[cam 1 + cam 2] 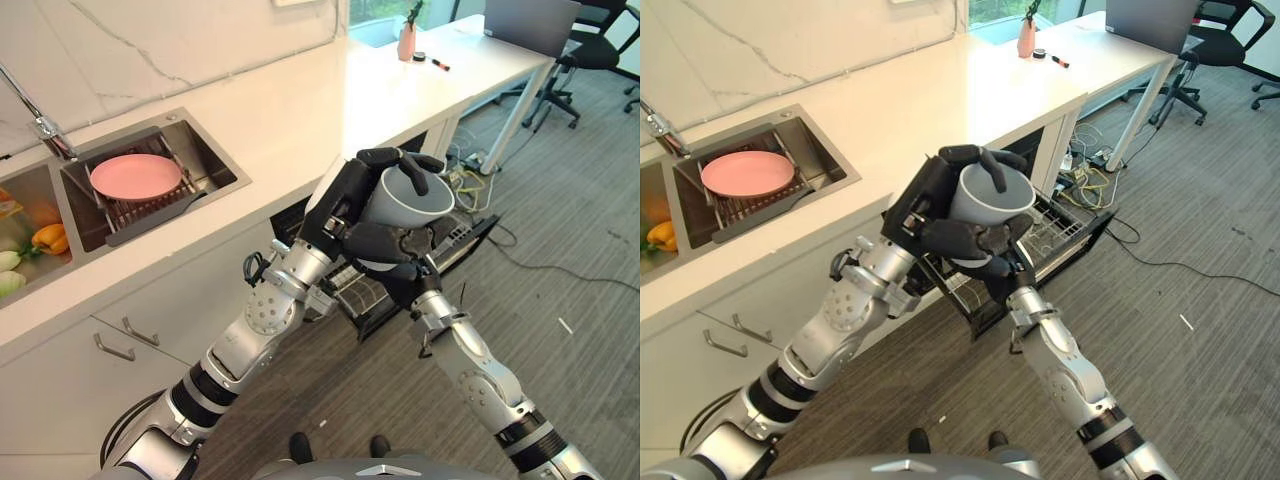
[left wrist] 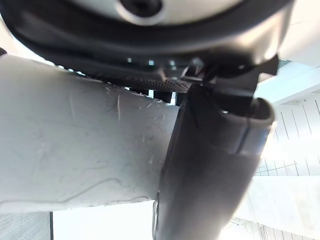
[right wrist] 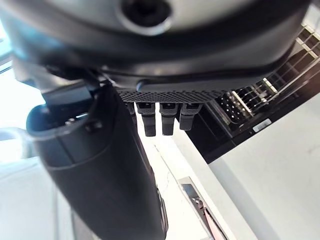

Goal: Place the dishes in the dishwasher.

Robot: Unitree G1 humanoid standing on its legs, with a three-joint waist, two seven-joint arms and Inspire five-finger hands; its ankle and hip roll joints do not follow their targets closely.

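Observation:
A grey cup (image 1: 405, 205) hangs in the air in front of the counter, above the open dishwasher's pulled-out wire rack (image 1: 1060, 230). My left hand (image 1: 345, 195) grips it from the side, fingers hooked over the rim. The cup's pale wall (image 2: 75, 150) lies against that palm in the left wrist view. My right hand (image 1: 385, 243) sits under the cup with its fingers spread open. The rack (image 3: 260, 95) also appears past the right hand's fingers. A pink plate (image 1: 135, 175) lies on a drying rack inside the sink (image 1: 215, 160).
Vegetables (image 1: 45, 238) lie in the left basin beside the faucet (image 1: 40, 125). The dishwasher door (image 1: 470, 245) juts out over the floor. A desk with a pink vase (image 1: 407, 40), office chairs (image 1: 590, 50) and floor cables (image 1: 470, 165) lie further right.

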